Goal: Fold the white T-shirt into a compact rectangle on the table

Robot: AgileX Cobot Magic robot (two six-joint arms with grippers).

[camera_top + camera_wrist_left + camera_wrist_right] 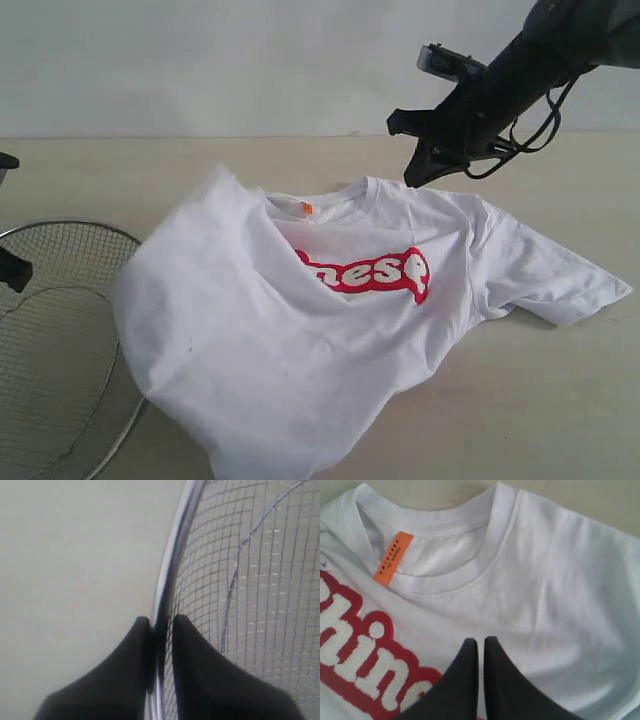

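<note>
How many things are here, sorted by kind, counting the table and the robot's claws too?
T-shirt: 1
Wire basket: 1
Table: 1
Grippers: 2, the left gripper and the right gripper
Total: 5

- The red print [370, 272] on the white T-shirt [300, 380] is partly covered by a fold at the frame's centre; only its last letters are shown.
- The shirt's lower hem is cut off by the bottom edge.
- The wire-mesh basket [60, 340] is cut off at the lower left.
- The lettering on the orange neck tag [393, 557] is too small to be read.
</note>
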